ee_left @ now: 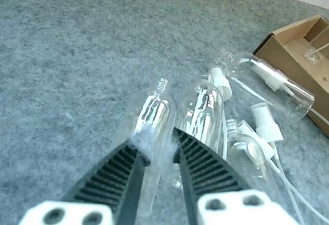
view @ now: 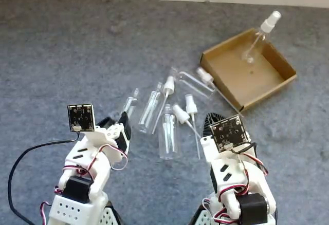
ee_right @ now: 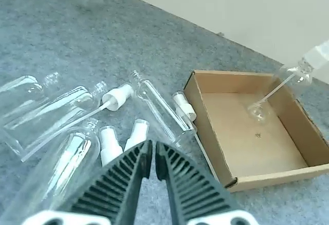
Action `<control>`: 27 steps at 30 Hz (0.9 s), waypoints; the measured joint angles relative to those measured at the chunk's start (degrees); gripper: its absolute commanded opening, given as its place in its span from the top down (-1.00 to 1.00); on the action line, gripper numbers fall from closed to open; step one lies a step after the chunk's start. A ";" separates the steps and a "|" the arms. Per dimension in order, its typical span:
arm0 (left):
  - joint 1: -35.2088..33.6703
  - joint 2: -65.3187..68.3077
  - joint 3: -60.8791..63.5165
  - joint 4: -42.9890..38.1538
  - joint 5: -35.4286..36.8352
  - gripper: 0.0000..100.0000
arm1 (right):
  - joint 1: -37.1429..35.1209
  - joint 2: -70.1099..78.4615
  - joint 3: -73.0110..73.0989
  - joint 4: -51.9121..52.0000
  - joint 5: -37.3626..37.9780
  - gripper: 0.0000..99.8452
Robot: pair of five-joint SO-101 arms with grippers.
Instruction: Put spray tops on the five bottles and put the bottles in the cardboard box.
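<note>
Several clear bottles lie on the grey carpet in the middle. My left gripper (ee_left: 161, 150) (view: 125, 121) is shut just above the base end of the leftmost bottle (ee_left: 153, 113) (view: 130, 105), which has no top. Beside it lie a second bottle (view: 149, 109) with a spray top (view: 168, 85) resting at its neck, and a third open bottle (view: 168, 130). Two loose spray tops (view: 181, 113) (view: 190, 104) lie just ahead of my right gripper (ee_right: 152, 150) (view: 213, 122), which is shut on nothing. A capped bottle (view: 259, 35) stands in the cardboard box (view: 221, 78).
Another bottle (view: 193, 81) lies between the cluster and the box's near wall, with a spray top (view: 204, 74) at its end. The box (ee_right: 247, 127) sits at the far right. Open carpet stretches to the left and far side.
</note>
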State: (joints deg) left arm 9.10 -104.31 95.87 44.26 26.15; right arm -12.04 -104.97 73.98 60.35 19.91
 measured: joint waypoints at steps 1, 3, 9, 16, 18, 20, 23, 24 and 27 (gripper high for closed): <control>0.00 0.00 0.00 0.00 0.00 0.92 | 0.00 0.00 0.00 0.00 0.00 0.98; 0.00 0.00 0.00 0.00 0.00 0.92 | 0.00 0.00 0.00 0.00 0.00 0.98; 0.00 0.00 0.00 0.00 0.00 0.92 | 0.00 0.00 0.00 0.00 0.35 0.98; 0.00 0.00 0.00 0.00 0.00 0.92 | 0.00 0.00 0.00 0.00 0.35 0.98; 0.00 0.00 0.00 0.00 0.00 0.92 | 0.09 0.00 0.00 0.00 0.35 0.98; 0.00 0.00 0.00 0.00 0.00 0.92 | 0.44 0.00 0.00 0.00 0.35 0.98; 0.00 0.00 0.00 0.00 0.00 0.92 | 0.97 0.79 0.00 0.00 0.35 0.98; 0.00 0.00 0.00 0.00 0.00 0.92 | 0.88 1.76 0.00 0.00 0.35 0.98; 0.00 0.00 0.00 0.00 0.00 0.92 | 0.88 7.74 -3.43 0.00 0.35 0.98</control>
State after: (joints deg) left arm 9.10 -104.31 95.87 44.26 26.15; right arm -11.16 -97.23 70.55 60.35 20.26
